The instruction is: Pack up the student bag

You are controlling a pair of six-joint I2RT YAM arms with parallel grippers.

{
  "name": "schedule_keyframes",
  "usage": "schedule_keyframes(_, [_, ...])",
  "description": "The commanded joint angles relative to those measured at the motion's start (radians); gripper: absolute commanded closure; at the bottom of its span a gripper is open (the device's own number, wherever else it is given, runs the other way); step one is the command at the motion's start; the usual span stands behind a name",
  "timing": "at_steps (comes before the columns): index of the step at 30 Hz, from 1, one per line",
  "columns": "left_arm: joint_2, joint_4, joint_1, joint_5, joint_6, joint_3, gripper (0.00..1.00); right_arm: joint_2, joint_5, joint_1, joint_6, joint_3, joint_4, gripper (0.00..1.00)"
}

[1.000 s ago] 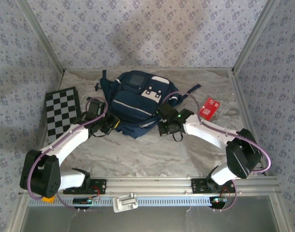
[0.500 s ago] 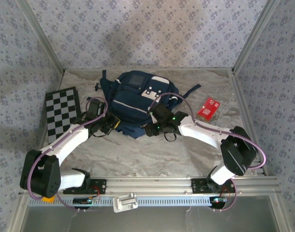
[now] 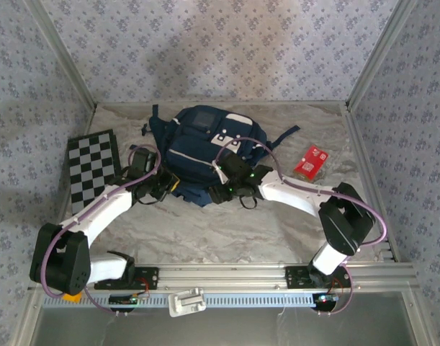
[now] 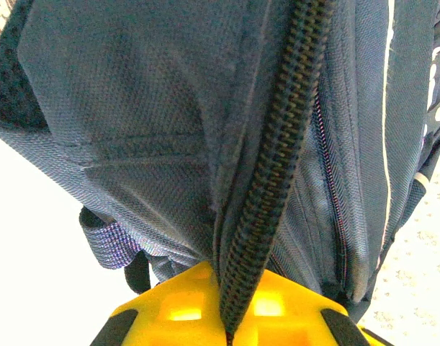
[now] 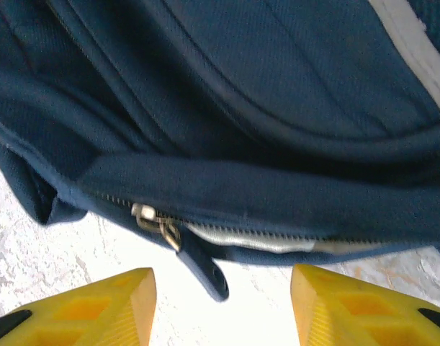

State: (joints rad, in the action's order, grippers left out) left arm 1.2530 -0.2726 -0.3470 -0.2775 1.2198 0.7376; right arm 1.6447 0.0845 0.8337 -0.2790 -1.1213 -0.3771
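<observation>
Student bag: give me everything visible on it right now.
The student bag is navy woven fabric, lying front-up on the table, far middle: white patch with buckles on top, light stripe across the front pocket, dark straps splayed out. The left end effector is shut on its coiled zipper at the near-left corner. A dark zipper pull hangs off the near edge between the fingers of the open right end effector, neither touching it.

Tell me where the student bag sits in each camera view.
Top external: the student bag lies mid-table, toward the far wall.
Left wrist: its navy side rises above the shut jaws pinching its zipper.
Right wrist: its lower seam crosses above the open jaws.
Shared landmark: its light stripe, upper right in the right wrist view, across the front pocket from above.
</observation>
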Motion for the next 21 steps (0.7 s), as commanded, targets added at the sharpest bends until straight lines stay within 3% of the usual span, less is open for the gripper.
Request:
schedule_keyframes(1, [-0.004, 0.076, -0.004, -0.042, -0.008, 0.038, 1.0, 0.031, 0.034, 0.0, 0.037, -0.035, 0.028, 0.5])
schedule_keyframes(6, [0.004, 0.079, -0.004, -0.045, -0.007, 0.042, 1.0, 0.095, 0.076, -0.016, 0.053, -0.063, 0.021, 0.62])
schedule_keyframes(14, [0.014, 0.091, -0.006, -0.048, -0.006, 0.036, 1.0, 0.072, 0.096, -0.016, 0.043, -0.04, 0.052, 0.86])
schedule_keyframes(21, [0.023, 0.11, -0.016, -0.055, 0.007, 0.037, 1.0, 0.048, 0.008, 0.013, 0.007, -0.063, -0.017, 1.0])
